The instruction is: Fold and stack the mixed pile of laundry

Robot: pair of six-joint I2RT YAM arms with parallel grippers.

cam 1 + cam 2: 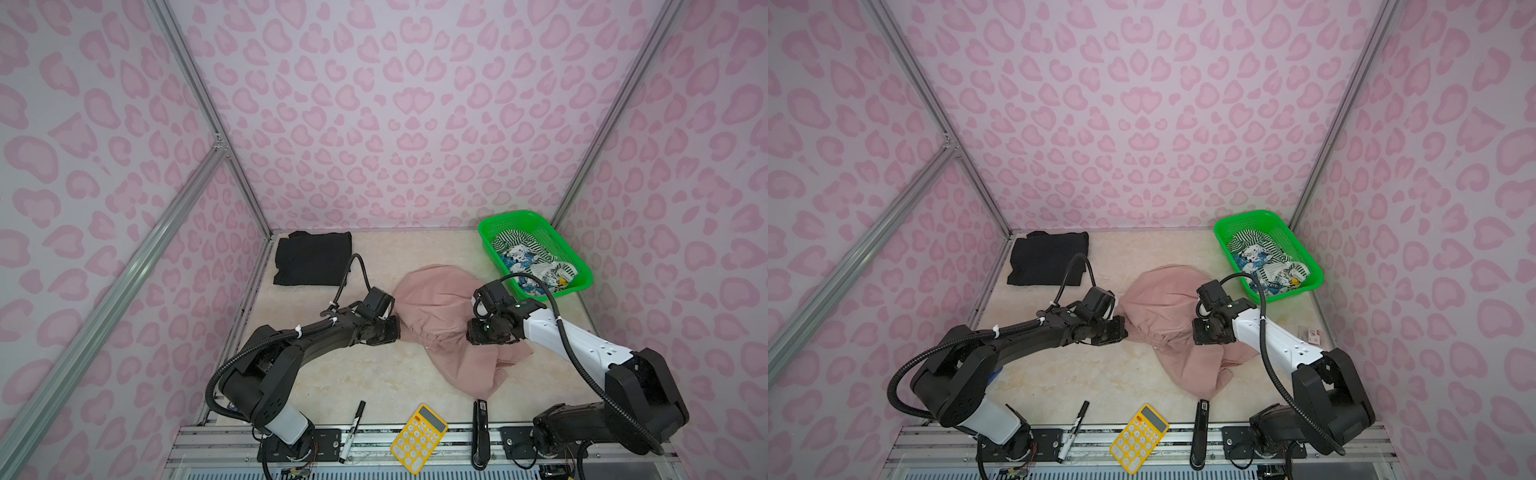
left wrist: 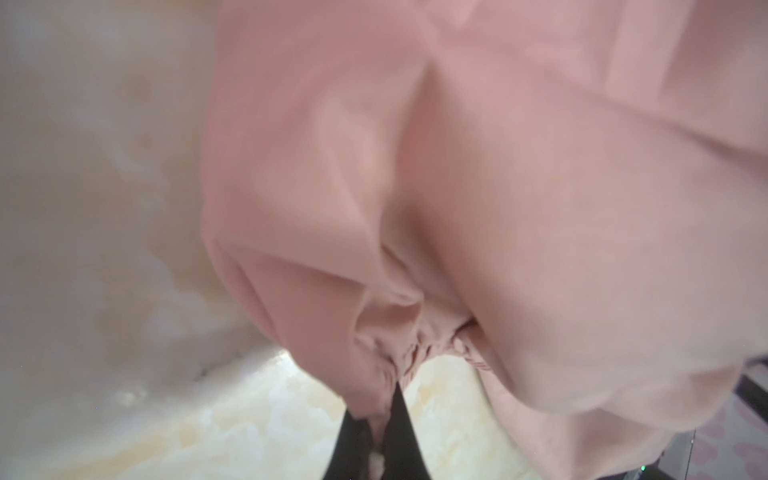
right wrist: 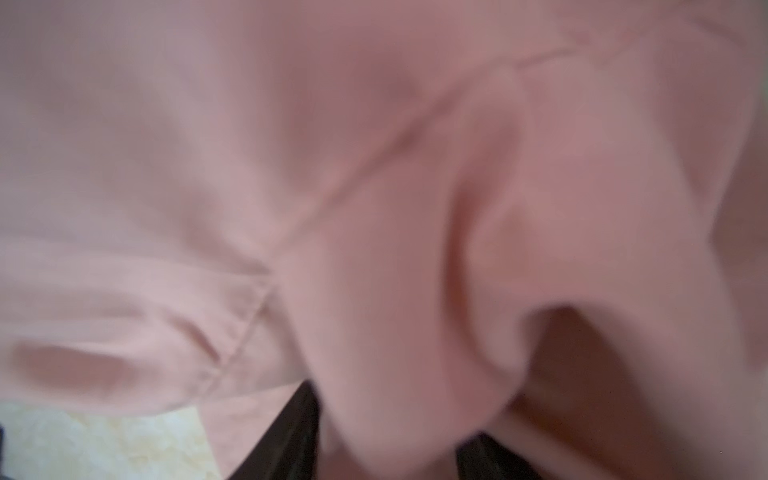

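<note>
The dusty-pink shorts (image 1: 436, 299) are spread across the middle of the bench (image 1: 353, 374). Their long axis runs from a lobe draped toward the near right to a rounded lobe on the far side. The gathered waistband (image 1: 428, 340) is drawn crosswise between the two arms. Its left end is pinched by the left end effector (image 2: 380, 415), whose jaws are pressed together on the gathers in the left wrist view. At its right end the right end effector (image 3: 390, 449) is buried in cloth. A fold is seen between its parted fingers, but it is not yet clamped. Each arm is placed at its own end, neither one nearer, and the coming fold is judged to turn on this crosswise line.

Counted from the front, one marker (image 1: 351, 432), one yellow calculator (image 1: 419, 438) and one black stapler (image 1: 481, 432) are laid along the near edge. Two end effectors and one pair of shorts are found mid-bench. At the far left one black garment (image 1: 313, 258) is laid folded. At the far right one green basket (image 1: 511, 216) is set, holding one striped piece (image 1: 513, 243) and blue-white printed pieces (image 1: 523, 259) whose number cannot be told.
</note>
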